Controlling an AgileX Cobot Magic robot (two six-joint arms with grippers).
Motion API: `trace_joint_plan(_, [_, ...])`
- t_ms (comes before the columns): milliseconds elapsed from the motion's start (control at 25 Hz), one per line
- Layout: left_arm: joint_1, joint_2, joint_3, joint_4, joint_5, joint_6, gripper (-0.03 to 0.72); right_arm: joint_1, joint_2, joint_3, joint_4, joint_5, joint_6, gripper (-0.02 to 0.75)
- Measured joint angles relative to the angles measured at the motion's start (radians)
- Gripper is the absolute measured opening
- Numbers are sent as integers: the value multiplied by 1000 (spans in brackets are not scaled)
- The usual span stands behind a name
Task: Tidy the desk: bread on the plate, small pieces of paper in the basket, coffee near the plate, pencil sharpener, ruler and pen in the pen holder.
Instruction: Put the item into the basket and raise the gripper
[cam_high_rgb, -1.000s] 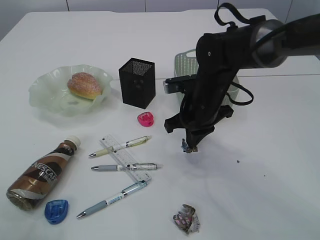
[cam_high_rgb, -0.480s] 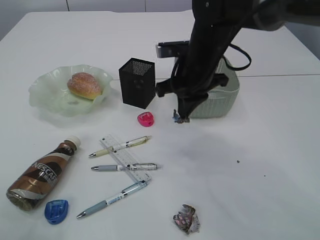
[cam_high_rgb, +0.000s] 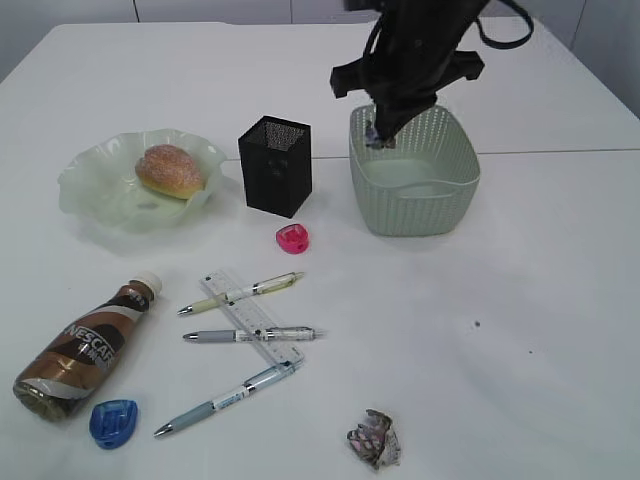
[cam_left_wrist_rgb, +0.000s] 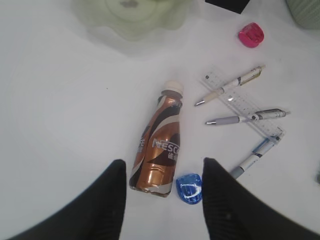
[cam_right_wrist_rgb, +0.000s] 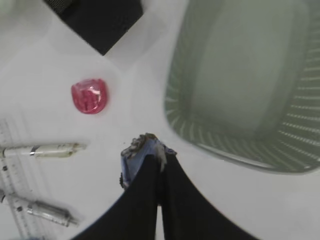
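Change: over the last second the right arm has carried its load from low over the middle of the desk, past the pink pencil sharpener, up to the near-left rim of the basket.
Right gripper: clenched tight on a small crumpled scrap of paper; the scrap pokes out at the fingertips.
Scrap position: over the basket's rim in the exterior view; the wrist view puts it just outside the wall, so I cannot say for sure it is over the opening.
Left gripper: jaws apart, holding nothing, hovering over the coffee and a blue pencil sharpener.
Basket: toward the desk's far edge, right of the pen holder; looks empty inside.
Second paper ball: on the desk at its near edge, untouched.
Bread: on the plate, near the left edge; that step looks done.
Coffee: lying on its side toward the near-left corner, apart from the plate.
Ruler and three pens: lying crossed, not yet in the holder.
Meaning: the first paper drop seems imminent once the scrap clears the rim.
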Motion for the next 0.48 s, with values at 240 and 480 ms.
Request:
trace_joint_plan(240, [0, 0, 0, 0, 4, 0, 360, -95, 9, -13, -10, -44, 4, -15])
trace_joint_plan(480, [0, 0, 0, 0, 4, 0, 352, -133, 93, -67, -25, -96, 6, -15])
